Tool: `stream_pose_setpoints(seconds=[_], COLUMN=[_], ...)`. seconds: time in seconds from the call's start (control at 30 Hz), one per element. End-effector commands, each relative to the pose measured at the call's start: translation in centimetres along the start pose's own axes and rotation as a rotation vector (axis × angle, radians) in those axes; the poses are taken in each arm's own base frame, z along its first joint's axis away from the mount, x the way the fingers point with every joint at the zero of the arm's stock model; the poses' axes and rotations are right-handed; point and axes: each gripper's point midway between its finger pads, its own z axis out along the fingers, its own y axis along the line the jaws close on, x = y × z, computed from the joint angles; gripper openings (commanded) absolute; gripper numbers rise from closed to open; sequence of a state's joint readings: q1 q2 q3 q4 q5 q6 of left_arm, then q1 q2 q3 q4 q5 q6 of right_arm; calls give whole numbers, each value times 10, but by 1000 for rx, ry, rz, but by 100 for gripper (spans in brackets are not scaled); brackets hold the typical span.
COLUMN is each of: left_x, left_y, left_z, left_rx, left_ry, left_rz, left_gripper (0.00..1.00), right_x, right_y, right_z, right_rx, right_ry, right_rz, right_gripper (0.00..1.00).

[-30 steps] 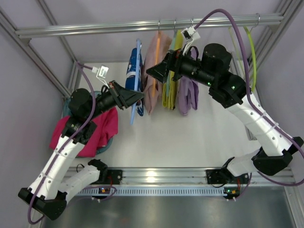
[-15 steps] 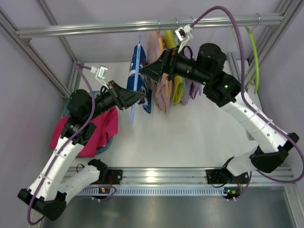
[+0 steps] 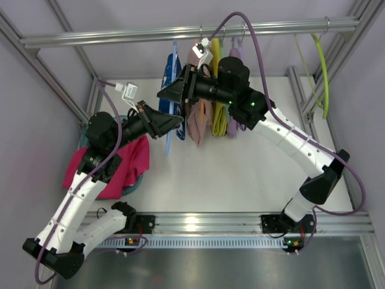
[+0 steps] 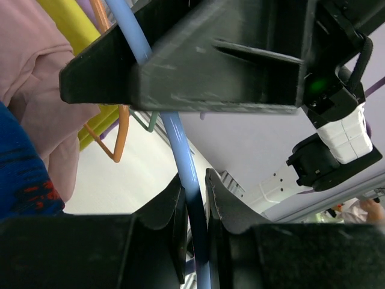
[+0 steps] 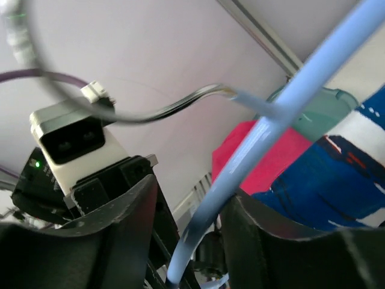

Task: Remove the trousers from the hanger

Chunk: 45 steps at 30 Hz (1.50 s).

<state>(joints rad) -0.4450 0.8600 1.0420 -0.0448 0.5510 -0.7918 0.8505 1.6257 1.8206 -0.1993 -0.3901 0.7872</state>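
Note:
The trousers (image 3: pixel 173 62), dark blue with a white and red print, hang on the light-blue hanger (image 3: pixel 167 144), which is off the rail. My left gripper (image 3: pixel 177 124) is shut on the hanger's upper bar, which runs between its jaws (image 4: pixel 194 180), with the trousers (image 4: pixel 24 180) at the lower left. My right gripper (image 3: pixel 161 93) is higher up at the same hanger. In the right wrist view the blue bar (image 5: pixel 289 96) passes between the jaws of the right gripper (image 5: pixel 189 192). It rests against one finger and stands apart from the other. The trousers (image 5: pixel 325 180) hang just beyond.
Pink (image 3: pixel 195 120), yellow (image 3: pixel 218 120) and lilac (image 3: pixel 231 126) garments hang close to the right of the trousers. A magenta garment (image 3: pixel 126 168) lies over a teal basket (image 5: pixel 313 105) at the left. A yellow-green hanger (image 3: pixel 322 66) hangs at the rail's (image 3: pixel 120 36) right end. An orange hanger (image 4: pixel 114 138) carries the pink garment.
My right arm has swung left from the pink and yellow garments to the blue hanger, and its jaws have narrowed around the bar. The left gripper has kept its grip in place.

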Motion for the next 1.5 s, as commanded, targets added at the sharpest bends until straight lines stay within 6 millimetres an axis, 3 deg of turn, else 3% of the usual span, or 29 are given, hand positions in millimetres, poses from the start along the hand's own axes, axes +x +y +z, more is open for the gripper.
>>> stream_pose_setpoints(seconds=[0.0,0.03,0.17,0.27,0.3,0.33,0.43,0.5,0.6,0.8,0.9,1.1,1.23,1.47], left_x=[-73,-74,-81,-92,-94,-94,-96,-94,-76,-1,23,41,40,42], left_y=[-93,-93,-84,-72,-70,-65,-57,-43,-28,17,38,79,83,86], left_z=[-26,-28,-32,-40,-43,-46,-59,-71,-86,-109,-110,-97,-86,-65], left_rx=[269,265,197,91,68,37,-39,-133,-196,-200,-194,-253,-237,-173], left_ry=[-291,-301,-346,-396,-407,-408,-428,-420,-350,-154,-93,15,-2,-14], left_rz=[463,518,608,653,688,699,756,789,860,995,1034,1054,1035,1015], left_gripper=[0,0,4,16,25,47,72,78,81,81,81,79,82,97], right_x=[-18,-16,-18,-25,-29,-29,-29,-28,-23,-23,-28,-37,-39,-45], right_y=[53,53,64,78,84,88,100,105,109,108,107,105,105,106], right_z=[-4,-5,-15,-24,-28,-31,-38,-42,-48,-49,-44,-39,-38,-33], right_rx=[-142,-143,-172,-200,-216,-232,-274,-291,-307,-280,-261,-227,-209,-214], right_ry=[-56,-50,-50,-61,-69,-64,-54,-45,-26,-4,-7,-17,-24,-31], right_rz=[9,18,27,41,40,40,49,66,97,232,290,383,422,445], right_gripper=[43,28,3,0,0,0,0,0,0,0,0,0,0,0])
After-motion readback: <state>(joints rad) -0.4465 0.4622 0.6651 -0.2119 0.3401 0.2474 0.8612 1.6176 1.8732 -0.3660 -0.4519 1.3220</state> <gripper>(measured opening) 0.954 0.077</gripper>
